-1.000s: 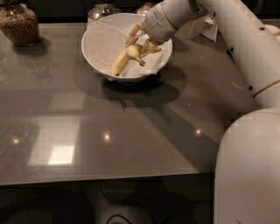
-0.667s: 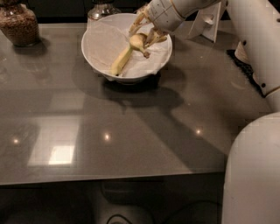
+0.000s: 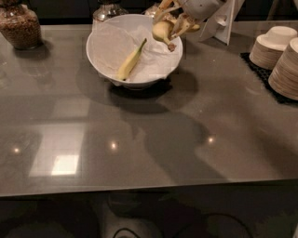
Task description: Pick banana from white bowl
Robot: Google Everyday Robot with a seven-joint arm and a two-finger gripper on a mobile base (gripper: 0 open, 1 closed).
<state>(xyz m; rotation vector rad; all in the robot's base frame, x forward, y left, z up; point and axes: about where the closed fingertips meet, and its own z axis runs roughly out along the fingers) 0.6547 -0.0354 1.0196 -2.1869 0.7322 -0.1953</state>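
The white bowl (image 3: 111,65) stands at the back middle of the grey table, lined with crumpled white paper. A longer, slimmer banana with a greenish stem (image 3: 131,60) lies inside it. My gripper (image 3: 171,23) is at the top of the view, above the bowl's right rim, shut on the banana (image 3: 163,31), a short plump yellow one with a dark tip. The banana hangs clear of the bowl's paper.
A glass jar of brown grains (image 3: 20,25) stands at the back left. Another glass jar (image 3: 107,10) is behind the bowl. Stacks of beige paper bowls (image 3: 274,51) sit on a black mat at the right. A white sign stand (image 3: 223,21) is behind the gripper.
My gripper has risen out of the bowl with the short banana in it and moved up toward the right rim. The longer banana stays in the bowl.
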